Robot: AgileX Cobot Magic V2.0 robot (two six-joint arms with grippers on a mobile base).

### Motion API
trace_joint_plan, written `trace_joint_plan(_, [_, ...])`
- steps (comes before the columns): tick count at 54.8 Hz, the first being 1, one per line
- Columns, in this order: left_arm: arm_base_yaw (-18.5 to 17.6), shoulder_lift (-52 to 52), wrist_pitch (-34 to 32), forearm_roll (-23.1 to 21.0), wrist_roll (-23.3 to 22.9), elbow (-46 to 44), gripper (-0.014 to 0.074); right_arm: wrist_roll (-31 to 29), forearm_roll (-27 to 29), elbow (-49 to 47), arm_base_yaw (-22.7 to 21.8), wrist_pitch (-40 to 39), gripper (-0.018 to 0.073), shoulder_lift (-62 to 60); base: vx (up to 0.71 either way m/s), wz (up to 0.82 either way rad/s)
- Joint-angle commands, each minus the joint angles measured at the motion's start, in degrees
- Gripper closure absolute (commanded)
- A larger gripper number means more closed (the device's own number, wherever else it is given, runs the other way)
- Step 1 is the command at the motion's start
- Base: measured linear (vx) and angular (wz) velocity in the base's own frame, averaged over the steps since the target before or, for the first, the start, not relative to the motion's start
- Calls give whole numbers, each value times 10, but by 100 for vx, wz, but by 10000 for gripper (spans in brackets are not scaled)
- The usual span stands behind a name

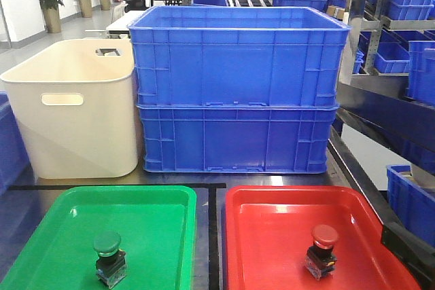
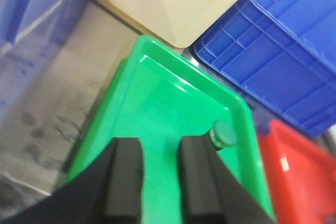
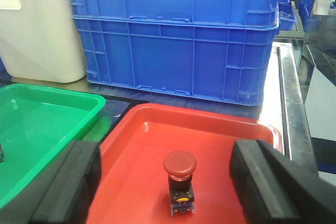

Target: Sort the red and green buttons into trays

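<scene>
The green button (image 1: 109, 257) stands upright in the green tray (image 1: 156, 208). The red button (image 1: 323, 250) stands upright in the red tray (image 1: 272, 215). In the left wrist view my left gripper (image 2: 160, 148) hovers over the green tray (image 2: 157, 98), open and empty; the green button (image 2: 224, 135) sits just right of the right finger. In the right wrist view my right gripper (image 3: 165, 169) is wide open over the red tray (image 3: 210, 124), with the red button (image 3: 180, 181) standing between the fingers, untouched. Only part of my right gripper shows in the front view, at the lower right edge.
Two stacked deep blue crates (image 1: 238, 86) stand behind the trays, a cream tub (image 1: 75, 106) to their left. Metal shelving with more blue bins (image 1: 401, 25) lines the right side. A dark table strip (image 1: 212, 236) separates the trays.
</scene>
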Motion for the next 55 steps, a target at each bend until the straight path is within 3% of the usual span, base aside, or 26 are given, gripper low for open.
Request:
trace_joint_plan(1, [-1,-22,-88,17,76,21,402,-1,0,-17,1,-45,7,-1,0,0])
trace_joint_plan(7, [1,-61,-175,7,196,91,548,-1,0,-17,1,-45,7,-1,0,0])
trace_joint_plan(10, [7,-85,-219,-19,242,134,606,-1,0,-17,1,-45,7,-1,0,0])
trace_joint_plan(16, [33,-130,-284,-71,325,213,605,-1,0,-17,1,-45,7,-1,0,0])
trace_joint_plan(22, [55,-170,-334,-131,369,279,604,-1,0,-17,1,-45,7,-1,0,0])
trace_joint_plan(27, [68,-203,-374,-141,411,325,604,-1,0,-17,1,-45,7,-1,0,0])
trace_joint_plan(30, [74,-225,-338,-137,437,322,603,-1,0,-17,1,-45,7,-1,0,0])
trace_joint_plan(37, [91,-265,-322,-134,525,323,603,-1,0,-17,1,-45,7,-1,0,0])
trace_joint_plan(55, [98,-268,-323,-135,531,323,603,-1,0,-17,1,-40,7,-1,0,0])
